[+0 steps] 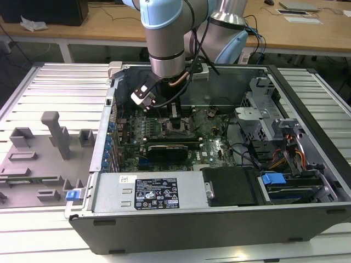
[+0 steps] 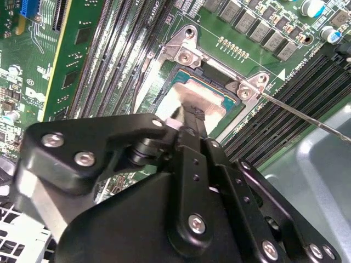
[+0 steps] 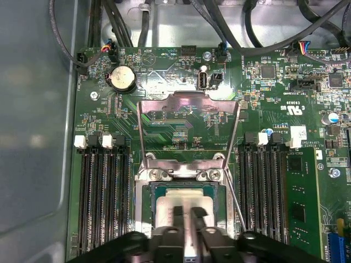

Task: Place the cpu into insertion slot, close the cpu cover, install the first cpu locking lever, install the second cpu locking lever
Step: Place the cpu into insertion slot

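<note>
The cpu (image 3: 184, 200), a silvery-tan square, lies flat in the insertion slot (image 3: 145, 219) of the green motherboard; the second wrist view shows its pale top (image 2: 175, 98). The cpu cover (image 3: 189, 102), a silver frame with a big window, is swung up and back off the slot. A thin wire lever (image 3: 237, 205) stands free beside the slot and appears again as the lever (image 2: 307, 118). My gripper (image 3: 187, 212) hangs right over the chip's middle, its black fingers nearly together with nothing between them. It is also seen as the gripper (image 2: 189, 116) and, inside the case, the gripper (image 1: 174, 112).
Long black memory slots (image 3: 104, 203) flank the socket on both sides, with a green module (image 3: 301, 203) in one. Black cables (image 3: 230, 22) cross beyond the board. The case wall (image 3: 33, 137) is close. Grey fixtures (image 1: 38, 159) lie outside the case at the exterior view's left.
</note>
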You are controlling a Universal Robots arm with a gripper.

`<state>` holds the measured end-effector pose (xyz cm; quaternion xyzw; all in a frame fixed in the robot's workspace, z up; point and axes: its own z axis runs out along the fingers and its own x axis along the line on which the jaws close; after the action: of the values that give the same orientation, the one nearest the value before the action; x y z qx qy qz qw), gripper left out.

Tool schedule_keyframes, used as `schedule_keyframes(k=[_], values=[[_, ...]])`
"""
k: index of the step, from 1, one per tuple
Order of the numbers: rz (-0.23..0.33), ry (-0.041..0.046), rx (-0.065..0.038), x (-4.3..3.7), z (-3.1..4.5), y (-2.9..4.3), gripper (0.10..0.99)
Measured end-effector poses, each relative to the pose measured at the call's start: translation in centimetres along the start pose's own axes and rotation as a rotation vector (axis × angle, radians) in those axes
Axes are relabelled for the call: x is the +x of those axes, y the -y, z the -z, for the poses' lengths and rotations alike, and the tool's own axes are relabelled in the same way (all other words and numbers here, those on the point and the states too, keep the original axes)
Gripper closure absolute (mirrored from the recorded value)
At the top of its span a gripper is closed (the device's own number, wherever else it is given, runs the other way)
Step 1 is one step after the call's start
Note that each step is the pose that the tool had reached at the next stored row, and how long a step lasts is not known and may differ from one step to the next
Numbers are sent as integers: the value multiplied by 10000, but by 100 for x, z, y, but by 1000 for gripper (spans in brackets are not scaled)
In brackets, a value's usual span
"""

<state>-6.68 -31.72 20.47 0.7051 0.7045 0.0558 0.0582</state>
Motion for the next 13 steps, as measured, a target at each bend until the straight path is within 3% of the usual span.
schedule_keyframes(k=[7, 13], values=[[1, 4, 3, -1, 8, -1, 980], [4, 24, 0, 0, 88, -14, 980]])
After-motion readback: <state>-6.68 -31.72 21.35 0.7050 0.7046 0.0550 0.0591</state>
